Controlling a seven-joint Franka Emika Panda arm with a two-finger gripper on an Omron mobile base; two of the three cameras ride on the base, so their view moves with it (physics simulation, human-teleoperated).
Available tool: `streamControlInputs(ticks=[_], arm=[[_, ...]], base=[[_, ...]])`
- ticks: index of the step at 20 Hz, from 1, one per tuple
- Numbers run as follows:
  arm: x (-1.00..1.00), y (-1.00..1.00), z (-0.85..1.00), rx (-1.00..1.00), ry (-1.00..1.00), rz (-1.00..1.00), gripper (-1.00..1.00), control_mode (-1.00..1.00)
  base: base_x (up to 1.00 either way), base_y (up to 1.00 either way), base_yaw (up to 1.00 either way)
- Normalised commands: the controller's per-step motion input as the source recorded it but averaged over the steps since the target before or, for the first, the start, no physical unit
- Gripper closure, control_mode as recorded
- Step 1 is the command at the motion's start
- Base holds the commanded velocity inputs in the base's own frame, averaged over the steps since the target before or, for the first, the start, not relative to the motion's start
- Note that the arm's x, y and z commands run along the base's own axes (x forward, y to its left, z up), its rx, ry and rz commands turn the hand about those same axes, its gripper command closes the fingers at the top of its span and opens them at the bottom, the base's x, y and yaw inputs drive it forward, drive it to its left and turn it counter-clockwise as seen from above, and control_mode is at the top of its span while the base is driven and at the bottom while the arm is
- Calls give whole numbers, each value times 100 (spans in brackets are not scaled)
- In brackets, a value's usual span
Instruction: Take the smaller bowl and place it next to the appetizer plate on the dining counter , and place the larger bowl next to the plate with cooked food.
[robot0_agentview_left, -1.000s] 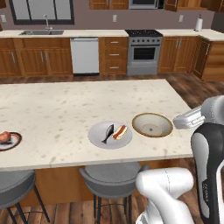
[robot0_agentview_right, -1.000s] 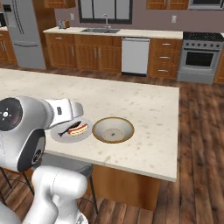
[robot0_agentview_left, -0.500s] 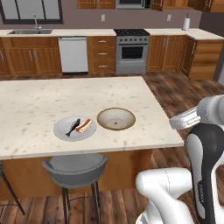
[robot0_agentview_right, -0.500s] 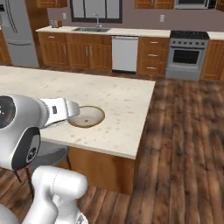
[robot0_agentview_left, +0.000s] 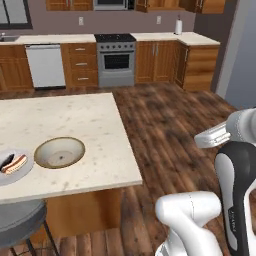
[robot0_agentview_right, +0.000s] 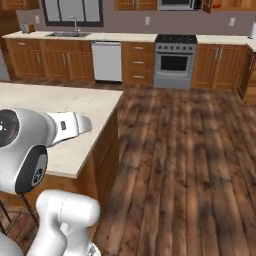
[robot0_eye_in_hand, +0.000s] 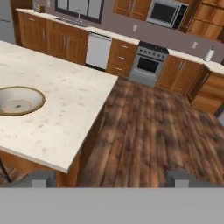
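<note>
Cream bowl (robot0_agentview_left: 59, 152) on worktop (robot0_agentview_left: 75, 125) near its right end, just beside grey plate (robot0_agentview_left: 15, 166); well left of fingers (robot0_eye_in_hand: 113, 179), spread wide, empty, over floor.

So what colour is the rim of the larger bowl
Olive-gold around a cream inside; the larger bowl shows it best in the left base view.

We see the larger bowl (robot0_agentview_left: 59, 152), cream with an olive-gold rim, upright on the dining counter (robot0_agentview_left: 90, 125) just beside the plate with cooked food (robot0_agentview_left: 12, 166), near the counter's end.
</note>
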Motion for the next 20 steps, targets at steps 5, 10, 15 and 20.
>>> streamControlInputs(ticks=[5, 10, 15, 20], arm=[[0, 0, 0, 0, 0, 0, -100, 100], [0, 0, 0, 0, 0, 0, -100, 100], [0, 0, 0, 0, 0, 0, -100, 100], [0, 0, 0, 0, 0, 0, -100, 100]], base=[[93, -100, -16], [100, -100, -5], [99, -95, 0], [100, -95, 0]])
